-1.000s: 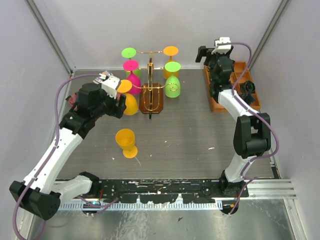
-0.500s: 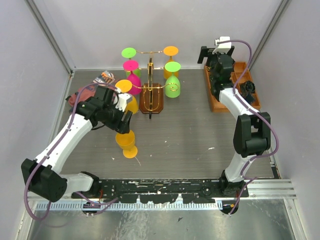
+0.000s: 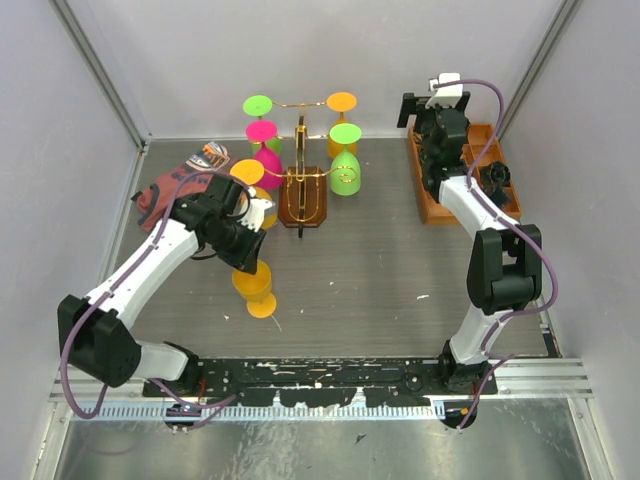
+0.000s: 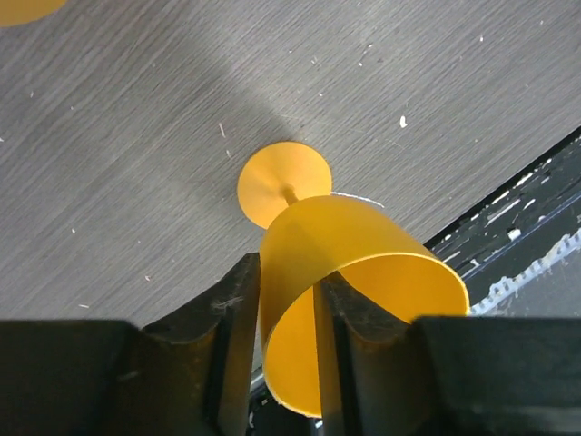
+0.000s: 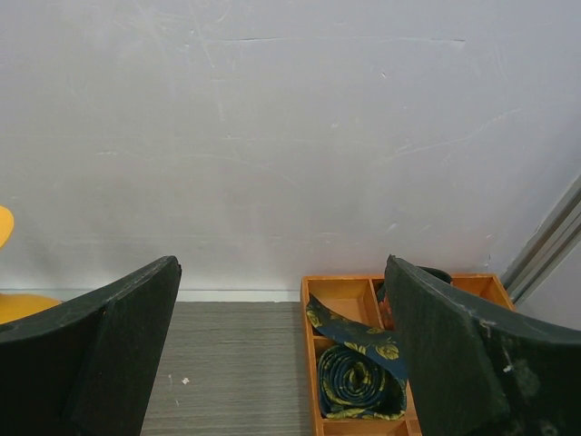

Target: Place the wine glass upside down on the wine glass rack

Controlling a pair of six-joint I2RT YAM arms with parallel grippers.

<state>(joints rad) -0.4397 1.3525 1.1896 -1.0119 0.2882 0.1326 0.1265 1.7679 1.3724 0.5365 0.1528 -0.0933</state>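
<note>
Straddling the rim: left gripper [image 4: 289, 277] has one finger inside the bowl of the orange wine glass [image 4: 363, 263] and one outside, with the thin smooth wall between them. It looks pinched, but I can't tell for sure. The glass stands upright on its flat round foot on the grey grained table [image 4: 136, 109], on the near side of the rack [image 3: 302, 200] and apart from it. Rack: thin gold wire scrolls, dark oblong wooden base, coloured glasses [image 3: 345, 172] hanging bowl-down. Right gripper [image 5: 281, 263] is spread wide by the orange compartment tray [image 5: 349, 279].
</note>
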